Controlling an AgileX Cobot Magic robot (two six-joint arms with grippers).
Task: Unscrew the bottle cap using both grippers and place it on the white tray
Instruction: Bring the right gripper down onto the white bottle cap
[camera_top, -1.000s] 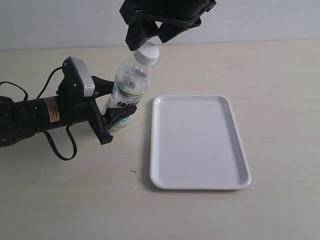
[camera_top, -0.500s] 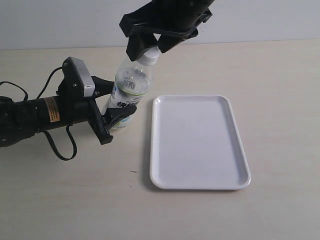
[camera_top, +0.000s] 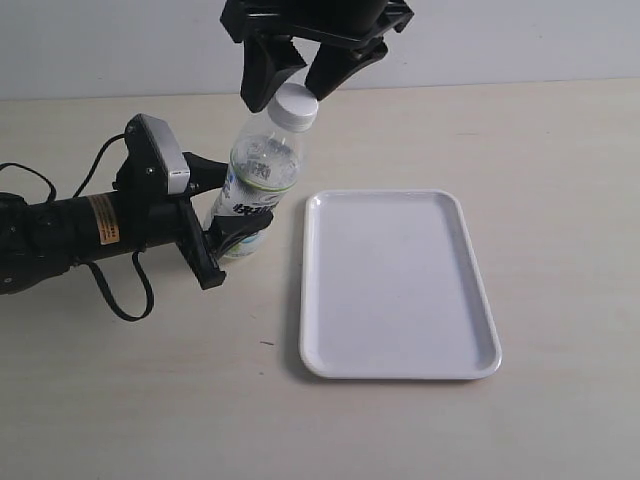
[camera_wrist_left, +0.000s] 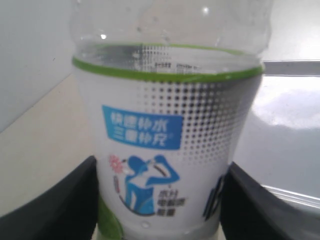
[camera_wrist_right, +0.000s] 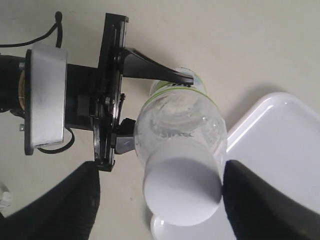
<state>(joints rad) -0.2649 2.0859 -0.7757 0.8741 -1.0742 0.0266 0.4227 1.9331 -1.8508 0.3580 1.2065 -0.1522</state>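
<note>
Now bottle cap (camera_top: 296, 105) on bottle (camera_top: 262, 180); white tray (camera_top: 400, 290) beside

clear plastic bottle (camera_top: 262, 170), matt white bottle cap (camera_top: 296, 105), glossy white tray (camera_top: 400, 285)

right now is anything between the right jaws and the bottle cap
Nothing visible is. The right gripper hangs open over the bottle cap, one jaw on either side with a clear gap on one side only, while the left gripper holds the bottle.
</note>
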